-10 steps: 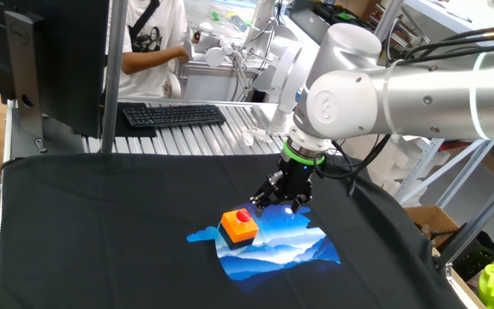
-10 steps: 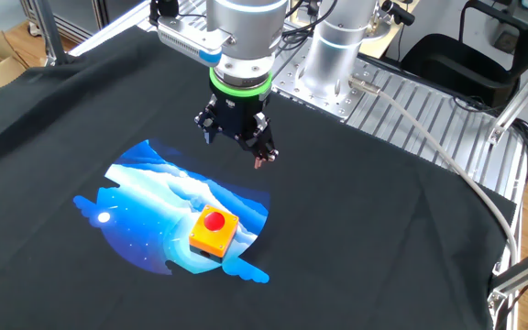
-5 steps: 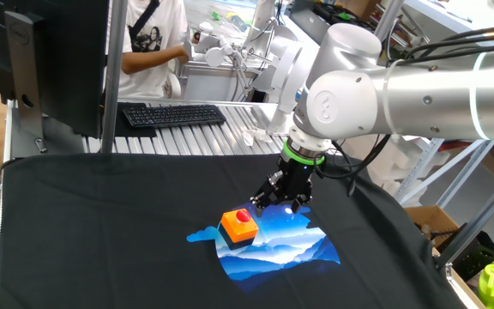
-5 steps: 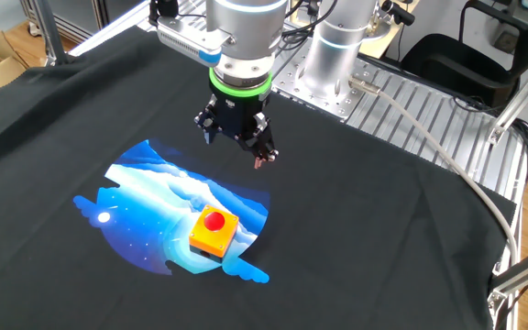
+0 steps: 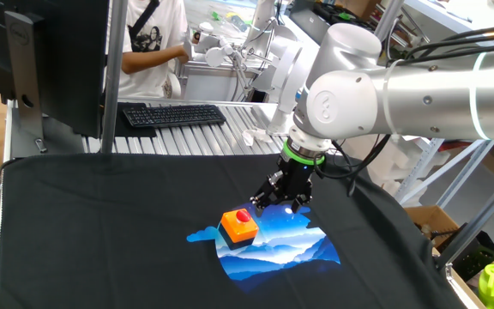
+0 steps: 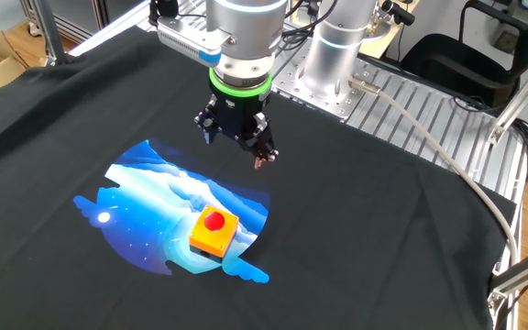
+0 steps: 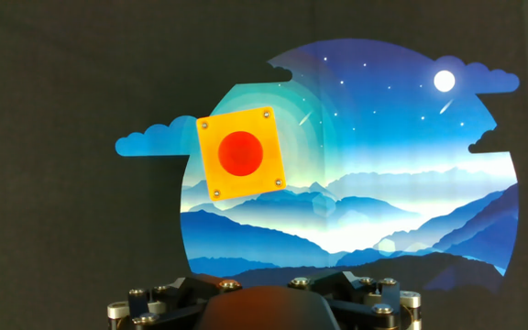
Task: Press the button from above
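Observation:
The button is a red dome on a small orange box. It stands on a blue landscape-print patch on the black cloth. It also shows in the other fixed view and in the hand view, up and left of centre. My gripper hangs above the cloth, beside and behind the button, apart from it and not over it. In the other fixed view the gripper is up and right of the button. In the hand view the two black fingers appear with a wide gap between them, holding nothing.
The black cloth covers the table. A keyboard, a monitor and a person are past the far edge. The arm's base and a cable stand on the bare metal tabletop.

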Controlling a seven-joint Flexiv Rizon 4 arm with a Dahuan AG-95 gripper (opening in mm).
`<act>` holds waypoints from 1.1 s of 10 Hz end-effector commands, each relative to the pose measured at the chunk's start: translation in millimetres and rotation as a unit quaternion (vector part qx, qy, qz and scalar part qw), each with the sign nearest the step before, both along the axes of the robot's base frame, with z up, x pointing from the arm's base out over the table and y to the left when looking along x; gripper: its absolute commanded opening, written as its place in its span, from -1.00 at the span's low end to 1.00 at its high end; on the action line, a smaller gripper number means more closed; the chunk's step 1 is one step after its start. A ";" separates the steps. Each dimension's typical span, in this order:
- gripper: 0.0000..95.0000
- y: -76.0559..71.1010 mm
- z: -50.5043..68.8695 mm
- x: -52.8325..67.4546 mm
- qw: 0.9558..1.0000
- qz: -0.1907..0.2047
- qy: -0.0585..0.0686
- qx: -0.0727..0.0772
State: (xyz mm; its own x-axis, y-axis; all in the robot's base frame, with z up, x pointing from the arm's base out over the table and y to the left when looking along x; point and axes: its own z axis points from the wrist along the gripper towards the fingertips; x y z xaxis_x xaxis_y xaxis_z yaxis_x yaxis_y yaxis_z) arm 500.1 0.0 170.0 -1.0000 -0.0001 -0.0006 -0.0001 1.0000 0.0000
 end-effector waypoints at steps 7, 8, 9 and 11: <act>-1.00 0.1 -0.1 -0.3 0.982 -0.186 0.007 0.035; -1.00 0.1 -0.1 -0.3 0.982 -0.186 0.006 0.031; -1.00 0.1 -0.1 -0.3 0.982 -0.185 0.006 0.030; -1.00 0.1 -0.1 -0.3 0.982 -0.184 0.006 0.029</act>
State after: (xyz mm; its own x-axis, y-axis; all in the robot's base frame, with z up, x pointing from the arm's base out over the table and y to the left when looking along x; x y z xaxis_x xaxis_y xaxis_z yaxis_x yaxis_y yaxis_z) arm 499.7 0.0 169.8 -0.9289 0.3696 0.0216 0.3703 0.9272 0.0566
